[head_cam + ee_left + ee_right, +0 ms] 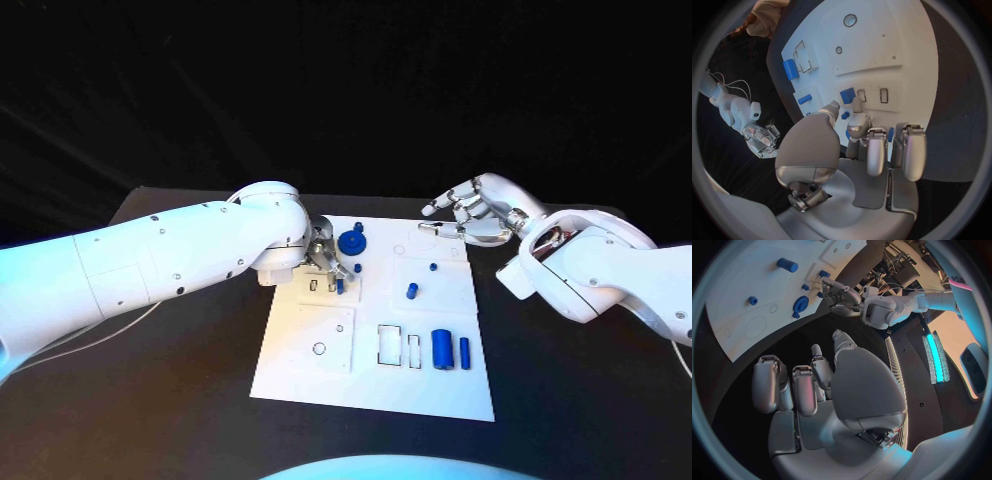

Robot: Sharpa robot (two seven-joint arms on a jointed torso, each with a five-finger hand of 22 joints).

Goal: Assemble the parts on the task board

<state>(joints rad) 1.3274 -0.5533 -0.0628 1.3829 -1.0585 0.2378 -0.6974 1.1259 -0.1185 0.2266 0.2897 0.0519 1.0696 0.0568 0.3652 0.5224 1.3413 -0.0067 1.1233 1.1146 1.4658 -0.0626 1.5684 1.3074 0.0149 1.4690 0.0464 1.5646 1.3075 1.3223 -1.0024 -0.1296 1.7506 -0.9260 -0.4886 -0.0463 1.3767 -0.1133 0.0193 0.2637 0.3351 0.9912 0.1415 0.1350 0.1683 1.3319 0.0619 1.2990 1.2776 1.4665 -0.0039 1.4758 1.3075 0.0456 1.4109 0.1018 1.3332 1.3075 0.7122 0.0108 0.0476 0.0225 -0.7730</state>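
Nearest the robot, at about five o'clock on the task board (310, 380), a large blue cylinder (441, 349) and a slimmer blue part (464, 350) are lying side by side, untouched. Farther up, at ten o'clock, the left hand (323, 262) is working a small blue peg (339, 285), seemingly poised to pinch it; seating it calls for a straight push down. At the far edge, at one o'clock, the right hand (469, 215) is hovering, fingers loosely curled around nothing.
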